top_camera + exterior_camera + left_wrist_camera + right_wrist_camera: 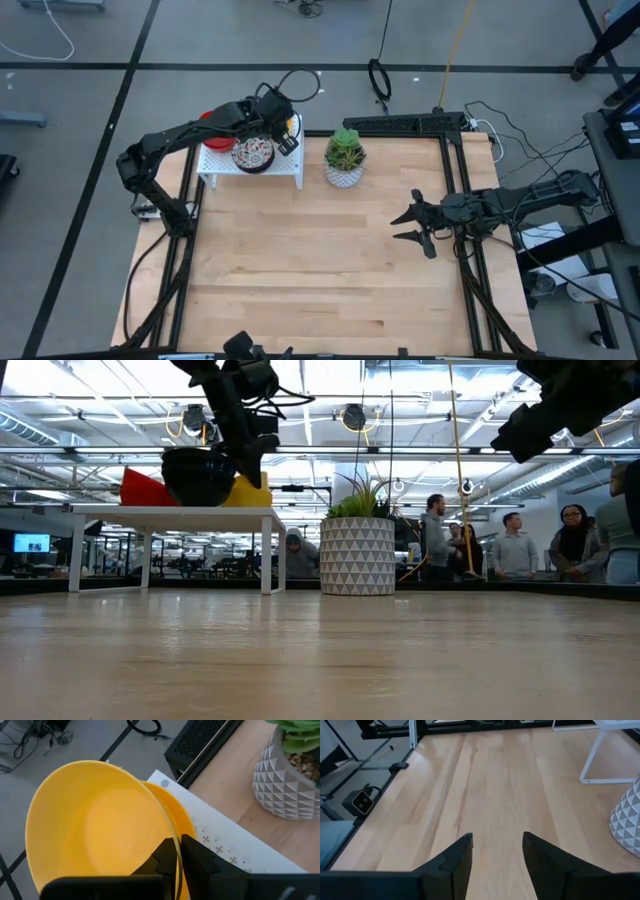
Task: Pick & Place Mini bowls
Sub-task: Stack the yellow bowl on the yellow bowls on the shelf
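Mini bowls sit on a small white stand (250, 172) at the table's far left. A red bowl (209, 117) is at its far left part, a floral bowl (252, 153) in the middle, and yellow bowls (291, 124) at its far right corner. In the left wrist view the top yellow bowl (95, 825) lies tilted in another yellow bowl (177, 815). My left gripper (177, 860) is over that corner, shut on the top yellow bowl. My right gripper (408, 226) hangs open over the table's right side, away from the bowls. My left gripper pinches the top yellow bowl by its rim (176, 844), one finger inside the bowl (159, 862) and one outside (202, 862). The fingers come from above, slanting down. The bowl is tilted and still nests in the yellow bowl under it.
A white patterned pot with a green plant (345, 160) stands just right of the stand. A black frame rail (400, 124) runs along the far edge. Bare wood table (320, 260) spreads in front of the stand. People (515, 545) stand in the room beyond.
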